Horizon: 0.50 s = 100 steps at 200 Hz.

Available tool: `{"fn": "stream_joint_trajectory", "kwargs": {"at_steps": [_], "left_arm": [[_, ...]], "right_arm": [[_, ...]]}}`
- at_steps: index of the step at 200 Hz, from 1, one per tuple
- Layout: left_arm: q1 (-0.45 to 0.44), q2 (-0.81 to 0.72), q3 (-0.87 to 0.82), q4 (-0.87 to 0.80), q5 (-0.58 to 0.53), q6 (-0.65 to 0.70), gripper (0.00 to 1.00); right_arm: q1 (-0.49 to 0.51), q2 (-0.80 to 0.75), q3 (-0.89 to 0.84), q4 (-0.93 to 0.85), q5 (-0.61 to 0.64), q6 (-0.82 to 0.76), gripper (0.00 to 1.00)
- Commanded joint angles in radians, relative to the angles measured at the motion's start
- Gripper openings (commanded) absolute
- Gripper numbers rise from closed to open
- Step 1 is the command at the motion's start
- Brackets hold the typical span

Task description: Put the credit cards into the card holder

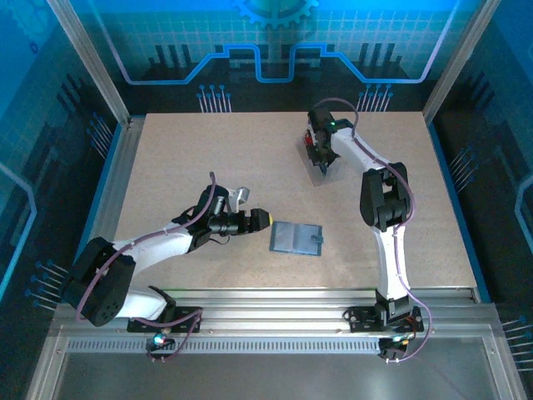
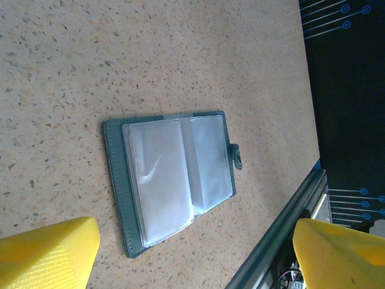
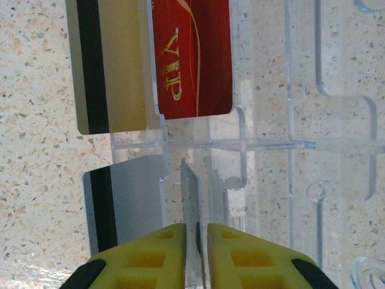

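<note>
Ahead of my right claw (image 3: 195,238): three credit cards – red (image 3: 192,60), gold (image 3: 123,66), grey (image 3: 135,198) – one clear tray (image 3: 337,120), one unclear thin sheet (image 3: 191,198) between its fingers (image 3: 150,256). Ahead of my left claw (image 2: 195,232): one card holder (image 2: 174,180).

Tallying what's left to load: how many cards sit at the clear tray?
3: beige card and red card side by side, grey card nearer the right gripper. The thin edge between its jaws may be a fourth.
</note>
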Motion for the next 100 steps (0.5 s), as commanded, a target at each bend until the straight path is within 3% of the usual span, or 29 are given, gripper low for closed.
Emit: {"fn": "stream_joint_trajectory", "kwargs": {"at_steps": [1, 100], "left_arm": [[0.004, 0.014, 0.0, 0.01, 0.012, 0.012, 0.85], [0.003, 0.033, 0.005, 0.01, 0.013, 0.011, 0.86]], "right_arm": [[0.006, 0.013, 0.03, -0.041, 0.006, -0.007, 0.18], [0.008, -0.003, 0.097, -0.096, 0.008, -0.003, 0.07]]}}
